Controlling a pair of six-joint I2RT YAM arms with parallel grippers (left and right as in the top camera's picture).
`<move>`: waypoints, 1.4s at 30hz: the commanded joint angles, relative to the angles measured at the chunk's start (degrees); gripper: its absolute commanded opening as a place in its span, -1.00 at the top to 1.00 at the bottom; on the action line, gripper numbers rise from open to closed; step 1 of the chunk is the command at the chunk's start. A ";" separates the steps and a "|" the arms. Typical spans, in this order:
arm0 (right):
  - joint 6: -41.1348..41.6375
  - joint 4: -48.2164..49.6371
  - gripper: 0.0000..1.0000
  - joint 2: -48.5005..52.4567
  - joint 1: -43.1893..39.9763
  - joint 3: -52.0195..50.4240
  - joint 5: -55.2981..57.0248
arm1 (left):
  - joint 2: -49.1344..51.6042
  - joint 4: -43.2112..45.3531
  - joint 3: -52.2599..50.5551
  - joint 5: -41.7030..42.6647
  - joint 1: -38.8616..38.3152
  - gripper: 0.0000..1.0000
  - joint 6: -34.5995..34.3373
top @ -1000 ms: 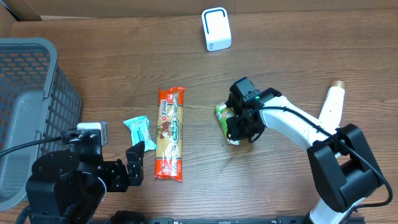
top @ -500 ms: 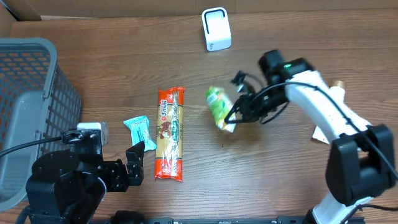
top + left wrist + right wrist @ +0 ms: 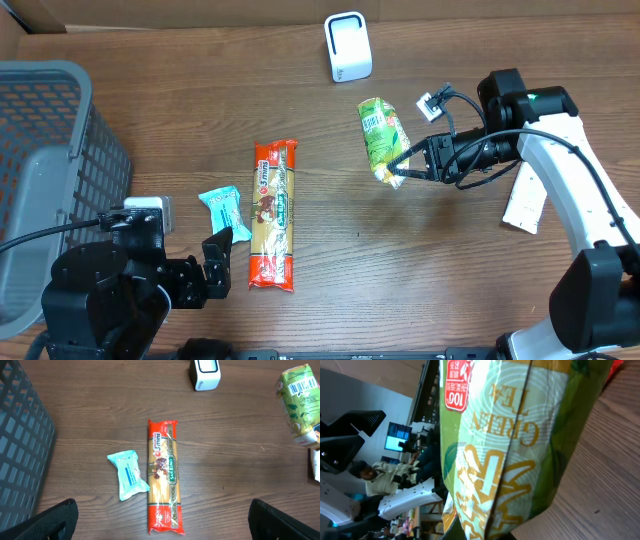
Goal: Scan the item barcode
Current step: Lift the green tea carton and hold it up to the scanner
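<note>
Overhead, the right gripper (image 3: 406, 172) is closed on the lower end of the green tea packet (image 3: 382, 138), pinching its crimped edge from the 3 o'clock side. The packet stands roughly lengthwise from 12 to 6 o'clock and appears raised off the wooden table (image 3: 330, 290). It sits at about 1 o'clock from the table's middle and at about 5 o'clock from the white scanner (image 3: 347, 47), which stands near the 12 o'clock edge, well apart from the packet. The middle of the right wrist view is filled by the packet's green and yellow face, printed "GREEN TEA", and the fingers themselves cannot be made out there. In the left wrist view the packet shows at the 2 o'clock corner with a barcode (image 3: 302, 384) on the side turned toward that camera. The left gripper (image 3: 163, 510) sits at about 7 o'clock on the table with its fingers (image 3: 47, 520) spread wide and nothing between them. Just ahead of it lie a long red pasta packet (image 3: 273, 214), running from 12 to 6 o'clock, and a small teal packet (image 3: 224, 211) just beside it on the 9 o'clock side, touching it. A grey mesh basket (image 3: 95, 150) stands at the 9 o'clock edge. At 3 o'clock a flat white object (image 3: 525, 200) lies under the right arm; what it is cannot be told.
</note>
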 commanded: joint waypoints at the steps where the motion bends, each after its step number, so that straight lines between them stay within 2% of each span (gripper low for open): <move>1: 1.46 2.40 0.93 -2.47 0.00 2.12 1.33 | -0.11 0.04 0.33 -0.37 0.22 -1.00 1.07; 2: 9.60 6.73 0.93 -2.47 0.11 2.12 6.80 | -0.11 0.04 0.33 -0.37 0.22 -0.99 1.07; 6: 28.06 16.37 0.93 -2.45 1.73 4.48 23.34 | -0.11 0.07 0.33 -0.37 0.22 -1.00 1.07; 10: 36.50 18.97 0.93 -1.79 4.66 12.46 41.09 | -0.11 0.04 0.33 -0.37 0.22 -0.99 1.07; 11: 38.10 19.52 0.93 -0.35 6.56 17.64 50.95 | -0.11 0.04 0.33 -0.37 0.22 -0.99 1.07; 16: 38.03 23.23 0.93 6.10 12.09 26.77 75.60 | -0.11 0.04 0.33 -0.37 0.22 -1.00 1.07; 18: 34.62 28.96 0.93 10.23 14.78 28.20 86.47 | -0.11 0.04 0.33 -0.37 0.22 -0.99 1.07; 23: 22.82 43.78 0.93 17.46 17.55 28.20 101.94 | -0.11 0.04 0.33 -0.37 0.22 -0.99 1.07; 24: 14.78 49.16 0.93 20.35 18.12 28.20 104.76 | -0.11 0.04 0.33 -0.37 0.22 -0.99 1.07; 26: 5.07 55.06 0.93 23.80 18.64 28.20 108.37 | -0.13 0.07 0.33 -0.37 0.22 -1.00 1.07; 33: -13.22 67.19 0.93 32.09 18.69 28.20 111.93 | -0.11 0.07 0.33 -0.37 0.22 -1.00 1.07; 35: -16.00 68.37 0.93 33.64 18.71 28.17 112.39 | -0.11 0.04 0.33 -0.37 0.22 -0.99 1.07; 42: -16.26 69.05 0.93 35.43 18.82 28.13 112.37 | -0.13 0.04 0.33 -0.37 0.22 -1.00 1.07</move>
